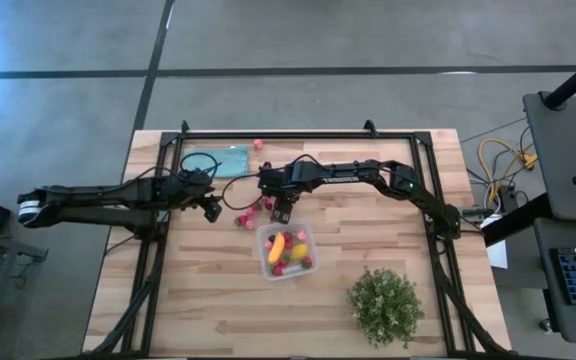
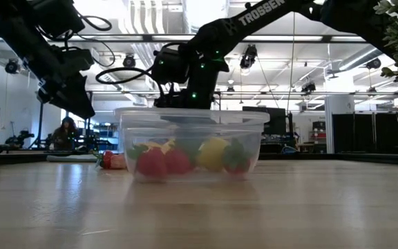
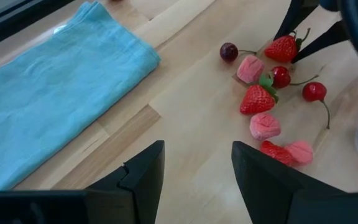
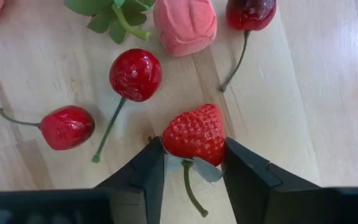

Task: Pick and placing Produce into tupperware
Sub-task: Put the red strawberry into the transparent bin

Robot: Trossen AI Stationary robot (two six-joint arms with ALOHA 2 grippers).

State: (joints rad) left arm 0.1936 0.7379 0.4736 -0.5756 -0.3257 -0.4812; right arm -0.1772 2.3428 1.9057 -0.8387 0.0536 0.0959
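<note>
We're partway: tupperware (image 1: 286,250) at centre frame holds several pieces, right gripper (image 4: 192,163) clamps a strawberry (image 4: 195,134) from the loose Produce (image 3: 267,102), left gripper (image 3: 197,171) hangs released.

Tupperware (image 1: 286,249) sits near table (image 1: 208,300) centre w/ several produce pieces inside (image 1: 280,247). Loose produce cluster (image 1: 252,212) just at its 11 o'clock; one stray piece (image 1: 258,144) at far edge, 12 o'clock. Cloth (image 1: 216,161) at 10–11 o'clock (well apart from box). Bush (image 1: 385,306) at 4 o'clock, near front edge.
</note>
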